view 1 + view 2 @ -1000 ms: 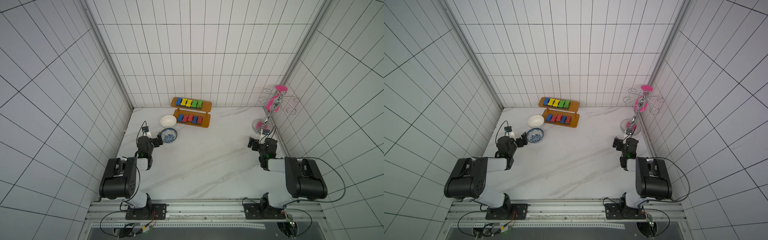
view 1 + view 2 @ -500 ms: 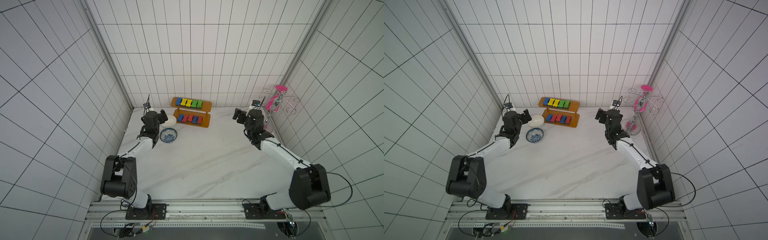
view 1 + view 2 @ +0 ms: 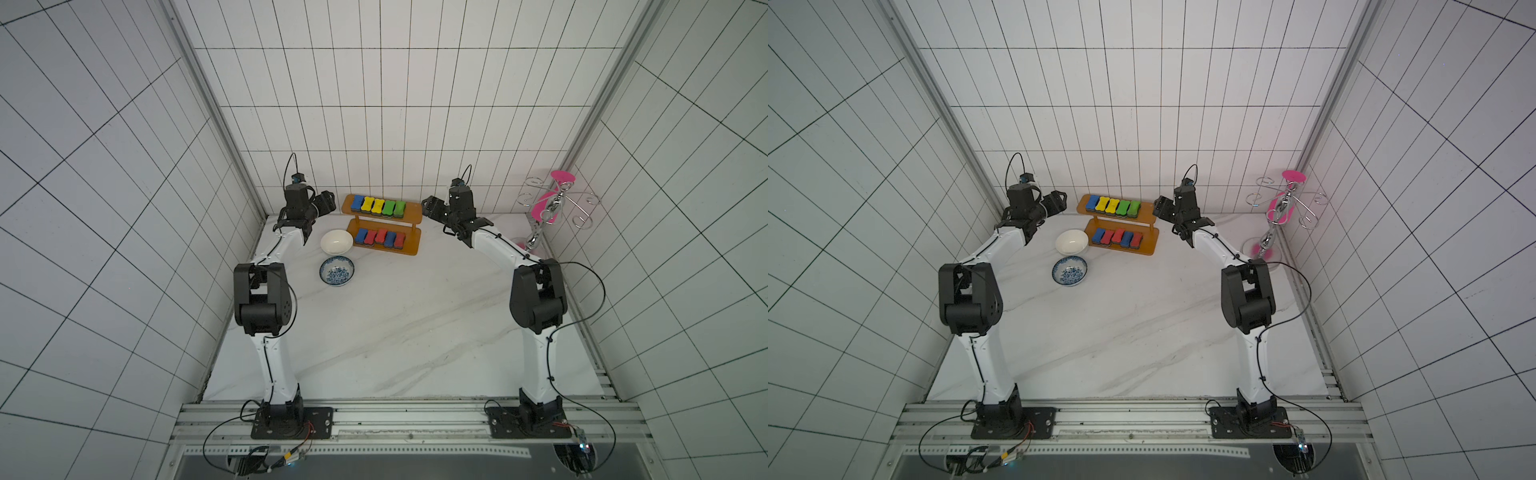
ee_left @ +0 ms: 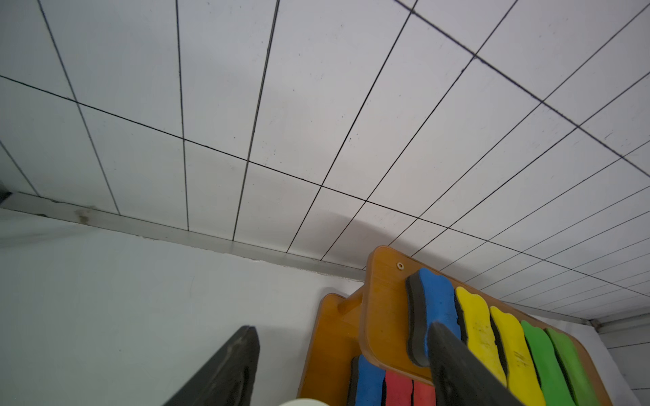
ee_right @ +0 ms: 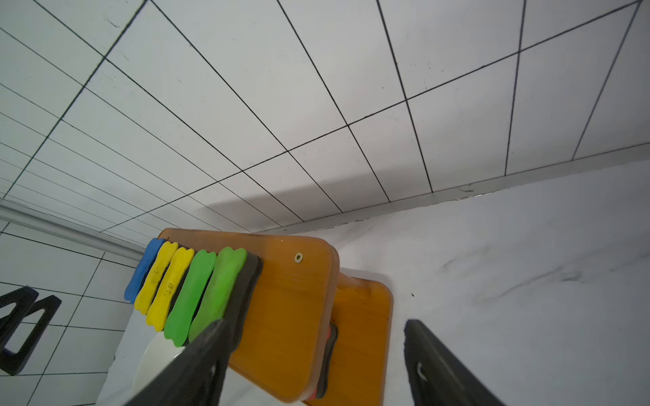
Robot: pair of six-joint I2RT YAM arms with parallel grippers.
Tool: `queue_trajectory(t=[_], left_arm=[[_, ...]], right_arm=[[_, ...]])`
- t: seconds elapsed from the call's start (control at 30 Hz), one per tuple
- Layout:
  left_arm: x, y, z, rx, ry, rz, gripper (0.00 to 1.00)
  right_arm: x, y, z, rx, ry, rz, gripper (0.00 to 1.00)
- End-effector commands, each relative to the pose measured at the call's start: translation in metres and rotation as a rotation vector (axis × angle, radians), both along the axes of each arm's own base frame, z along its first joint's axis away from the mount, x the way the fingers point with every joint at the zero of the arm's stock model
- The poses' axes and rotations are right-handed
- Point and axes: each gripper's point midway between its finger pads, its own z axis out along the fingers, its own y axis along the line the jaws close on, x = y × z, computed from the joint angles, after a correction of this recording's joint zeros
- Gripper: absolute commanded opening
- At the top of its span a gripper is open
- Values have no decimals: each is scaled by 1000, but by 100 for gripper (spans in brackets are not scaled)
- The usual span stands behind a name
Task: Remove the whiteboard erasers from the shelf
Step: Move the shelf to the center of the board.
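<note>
Two-tier shelf, fully stocked — all ten whiteboard erasers aboard.
Shelf stands at the back of the marble table, against the tiled wall. Upper board: blue, yellow, yellow, green, green. Lower board: blue, red, red, blue, red, packed side by side. Left gripper just beside the shelf's left end, fingers spread, nothing between them. Right gripper just beside the right end, fingers likewise apart, gripping nothing. White bowl and blue-patterned bowl near the left end — chrome hook stand well apart at the right.
</note>
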Motion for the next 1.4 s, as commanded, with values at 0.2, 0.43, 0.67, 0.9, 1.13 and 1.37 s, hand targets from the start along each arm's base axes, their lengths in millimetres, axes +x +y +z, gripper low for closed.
queue_trajectory(t=[0.2, 0.43, 0.67, 0.9, 1.13, 1.37], left_arm=[[18, -44, -36, -169, 88, -230, 76], [24, -51, -49, -229, 105, -271, 76], [26, -57, -59, -280, 107, -295, 65], [23, -70, -68, -293, 120, -316, 58], [18, -79, -70, -288, 127, -329, 40], [7, -97, -63, -277, 127, -357, 25]], right_arm=[[34, 14, -15, 252, 70, 43, 66], [37, 28, -31, 290, 87, 76, 65], [33, 40, -40, 325, 121, 108, 61], [29, 44, -42, 327, 127, 120, 54], [24, 45, -37, 331, 125, 130, 45], [17, 39, -32, 304, 121, 120, 36]])
